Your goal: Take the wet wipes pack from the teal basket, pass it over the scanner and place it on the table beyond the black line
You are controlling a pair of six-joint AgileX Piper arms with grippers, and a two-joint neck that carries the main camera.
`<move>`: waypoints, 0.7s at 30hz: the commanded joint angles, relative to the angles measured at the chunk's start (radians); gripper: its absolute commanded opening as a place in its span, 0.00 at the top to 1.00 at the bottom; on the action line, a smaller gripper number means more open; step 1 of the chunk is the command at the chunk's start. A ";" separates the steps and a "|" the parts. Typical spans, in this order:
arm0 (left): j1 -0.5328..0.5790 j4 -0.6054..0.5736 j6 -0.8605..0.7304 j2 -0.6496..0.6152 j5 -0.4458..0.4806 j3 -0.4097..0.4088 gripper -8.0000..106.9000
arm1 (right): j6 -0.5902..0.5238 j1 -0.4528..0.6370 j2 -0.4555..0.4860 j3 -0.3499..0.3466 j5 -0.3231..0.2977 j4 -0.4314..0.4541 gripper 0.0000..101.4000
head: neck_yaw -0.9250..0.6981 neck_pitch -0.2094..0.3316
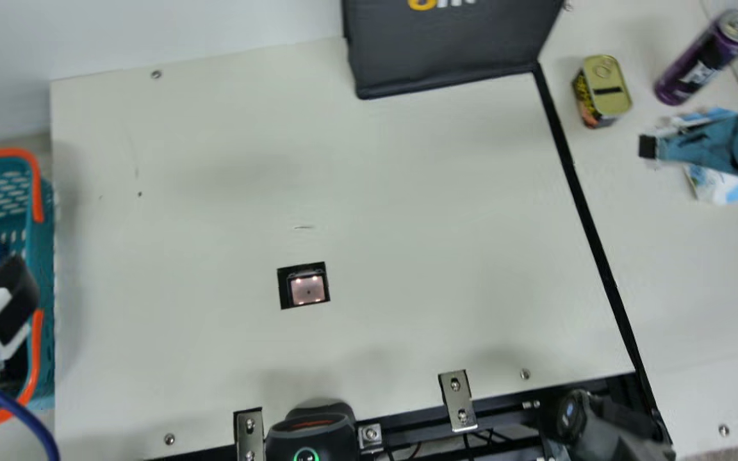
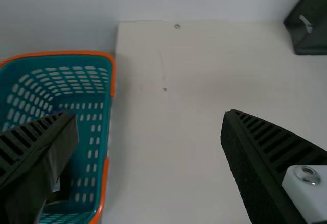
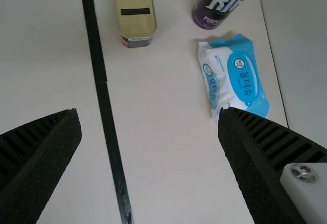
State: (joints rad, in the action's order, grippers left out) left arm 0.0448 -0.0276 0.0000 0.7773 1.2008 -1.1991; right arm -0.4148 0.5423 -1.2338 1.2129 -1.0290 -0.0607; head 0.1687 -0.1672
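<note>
Plainly, the wet wipes pack [image 3: 236, 75] lies beyond the black line [image 1: 589, 218] on the table [image 1: 715, 269]; right gripper [image 1: 649, 147], beyond it too, is released, left gripper [image 1: 15, 288], well short of it, likewise

And the line splits this tabletop, with wipes on the right!
Basket [image 1: 45, 256] at the tabletop's [image 1: 183, 192] left edge, scanner [image 1: 308, 291] set in nearer the front; case [image 1: 442, 45] at the back, touching the line [image 1: 590, 224]. Beyond that, tin [image 1: 607, 89], can [image 1: 696, 70] to its right, wipes pack [image 3: 242, 75] before the can.

Open tabletop [image 1: 202, 211] — basket [image 1: 44, 256] left, tin [image 1: 607, 89] right
</note>
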 commanded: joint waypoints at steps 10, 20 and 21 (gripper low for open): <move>-0.017 0.002 0.000 -0.022 0.015 -0.005 0.15 | 0.154 -0.209 0.180 0.002 -0.063 0.025 0.06 | -0.141 0.029; -0.017 0.002 0.000 -0.024 0.015 -0.005 0.15 | 0.286 -0.383 0.337 0.003 -0.124 0.050 0.06 | -0.141 0.029; -0.017 0.002 0.000 -0.024 0.015 -0.005 0.15 | 0.299 -0.401 0.352 0.004 -0.130 0.053 0.06 | -0.141 0.029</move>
State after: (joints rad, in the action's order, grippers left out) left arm 0.0282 -0.0252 0.0000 0.7537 1.2155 -1.2037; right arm -0.1358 0.1711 -0.9055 1.2157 -1.1594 -0.0105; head 0.0291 -0.1672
